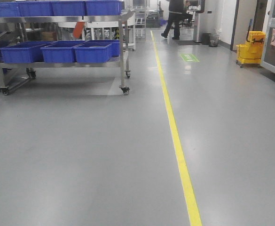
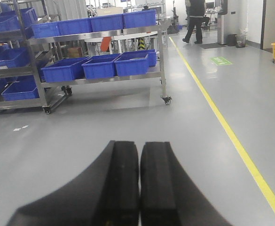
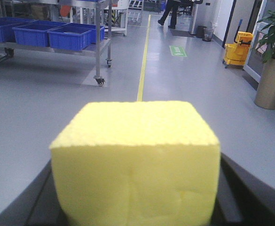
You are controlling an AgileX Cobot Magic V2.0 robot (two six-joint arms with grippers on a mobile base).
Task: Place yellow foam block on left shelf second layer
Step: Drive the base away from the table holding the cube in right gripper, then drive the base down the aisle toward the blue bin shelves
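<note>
Closest first: the yellow foam block point(image 3: 135, 141) is clamped in the right gripper point(image 3: 137, 205), with dark fingers point(image 3: 243, 197) hugging its sides, well short of the shelf point(image 1: 123, 47). The left gripper point(image 2: 139, 188) is empty, pads pressed together. There's only bare floor between the block and the shelf, so I'd call this the carry leg. Tips: squeeze gently because foam squashes, roll up square to the shelf, and aim for a gap beside the blue bins point(image 2: 132, 64) on its lower deck. Well beyond the shelf a person point(image 1: 175, 19) is walking, so mind the aisle.
</note>
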